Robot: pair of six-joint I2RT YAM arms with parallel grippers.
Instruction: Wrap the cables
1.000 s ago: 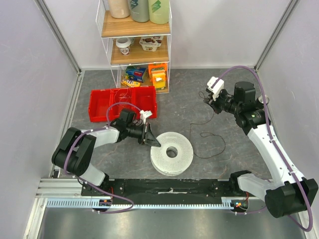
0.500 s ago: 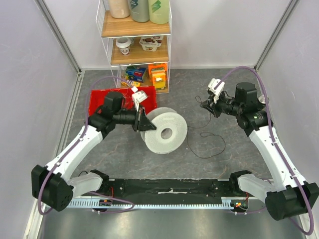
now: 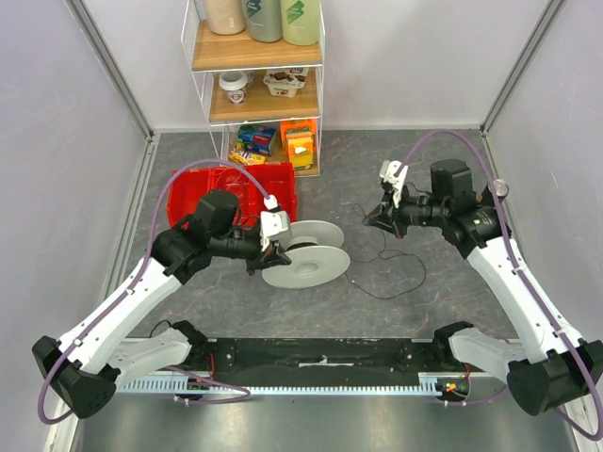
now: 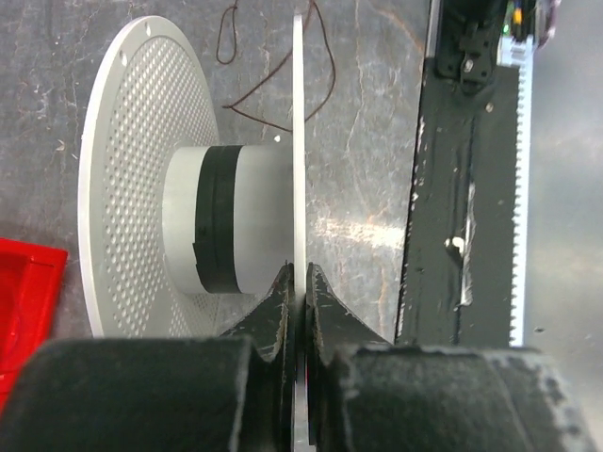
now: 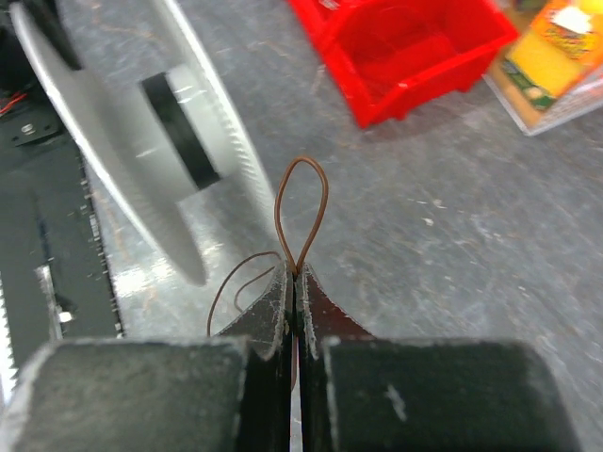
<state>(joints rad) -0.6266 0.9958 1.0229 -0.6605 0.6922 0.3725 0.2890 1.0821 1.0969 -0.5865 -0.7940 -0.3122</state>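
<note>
The cable point(image 3: 396, 273) is a thin dark-brown wire lying in loose loops on the grey floor right of centre. My right gripper point(image 3: 370, 218) is shut on it; in the right wrist view a small loop of the wire point(image 5: 301, 212) sticks out past the closed fingertips point(image 5: 298, 273). My left gripper point(image 3: 267, 254) is shut on the rim of one flange of the white spool point(image 3: 303, 254) and holds it lifted, axis roughly level. In the left wrist view the thin flange point(image 4: 299, 141) sits between the fingers point(image 4: 300, 282), and the hub carries a black band point(image 4: 215, 218).
A red bin point(image 3: 233, 192) sits behind my left arm. A wire shelf point(image 3: 256, 89) with bottles, cups and snack packs stands at the back. The black base rail point(image 3: 325, 353) runs along the near edge. Grey walls close in both sides.
My left arm has turned the spool from face-on to edge-on, keeping it lifted. My right gripper has moved left and slightly down with the wire.
</note>
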